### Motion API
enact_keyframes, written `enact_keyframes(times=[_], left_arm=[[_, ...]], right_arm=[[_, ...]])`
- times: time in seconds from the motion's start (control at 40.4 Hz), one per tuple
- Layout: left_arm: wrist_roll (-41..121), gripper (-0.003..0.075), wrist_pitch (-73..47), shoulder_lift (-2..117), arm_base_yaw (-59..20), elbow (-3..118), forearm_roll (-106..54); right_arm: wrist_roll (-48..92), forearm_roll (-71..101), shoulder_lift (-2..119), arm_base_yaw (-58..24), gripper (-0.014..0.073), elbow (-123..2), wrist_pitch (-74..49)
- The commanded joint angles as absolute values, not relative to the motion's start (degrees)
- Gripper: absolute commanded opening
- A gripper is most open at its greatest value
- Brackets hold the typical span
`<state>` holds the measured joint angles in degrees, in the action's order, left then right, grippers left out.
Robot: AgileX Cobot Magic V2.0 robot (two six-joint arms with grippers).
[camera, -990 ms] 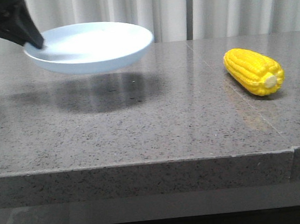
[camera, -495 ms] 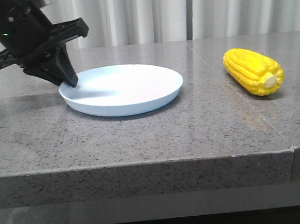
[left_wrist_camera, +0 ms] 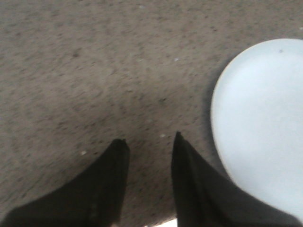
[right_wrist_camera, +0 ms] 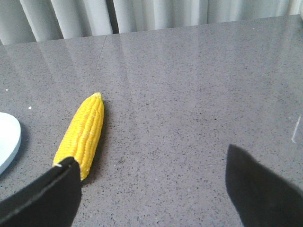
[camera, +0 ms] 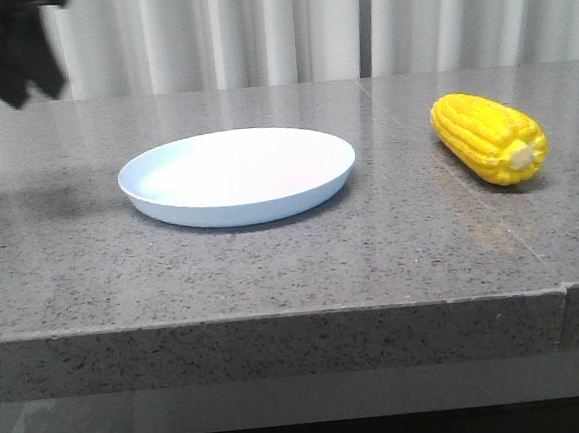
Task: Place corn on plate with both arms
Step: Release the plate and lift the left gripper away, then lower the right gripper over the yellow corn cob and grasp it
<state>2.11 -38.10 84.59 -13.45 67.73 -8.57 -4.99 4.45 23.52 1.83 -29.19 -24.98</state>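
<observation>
Plate (camera: 237,175) sits flat and bare left of centre on the table (camera: 373,260), and corn (camera: 490,137) lies on its side well apart to the right, so we judge the plate placement done and the corn pickup and transfer not yet begun. Our left end effector (left_wrist_camera: 149,144) hangs above bare table beside the plate's rim, fingers parted narrowly and holding nothing, the arm only a dark blur in the front view's upper left corner. Our right end effector (right_wrist_camera: 151,182) hovers over the table near the corn, jaws spread wide and empty.
</observation>
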Motion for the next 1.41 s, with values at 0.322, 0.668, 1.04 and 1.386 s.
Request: enact_keyframes(times=[0.322, 0.668, 1.04, 1.386], left_arm=[[1.0, -0.002, -18.1, 55.1, -9.5, 45.1, -7.1], [1.1, -0.002, -9.4, 27.6, -9.5, 26.1, -6.1], [1.1, -0.002, -11.2, 14.4, -9.5, 22.1, -5.2], [1.1, -0.002, -11.2, 14.4, -9.5, 22.1, -5.2]], right_arm=[[-4.7, 3.8, 24.3, 2.0, 0.0646, -31.0, -20.5], [-4.7, 3.8, 24.3, 2.0, 0.0646, -31.0, -20.5], [-4.7, 3.9, 24.3, 2.0, 0.0646, -31.0, -20.6], [-4.7, 5.8, 38.7, 2.0, 0.0646, -39.3, -29.6]])
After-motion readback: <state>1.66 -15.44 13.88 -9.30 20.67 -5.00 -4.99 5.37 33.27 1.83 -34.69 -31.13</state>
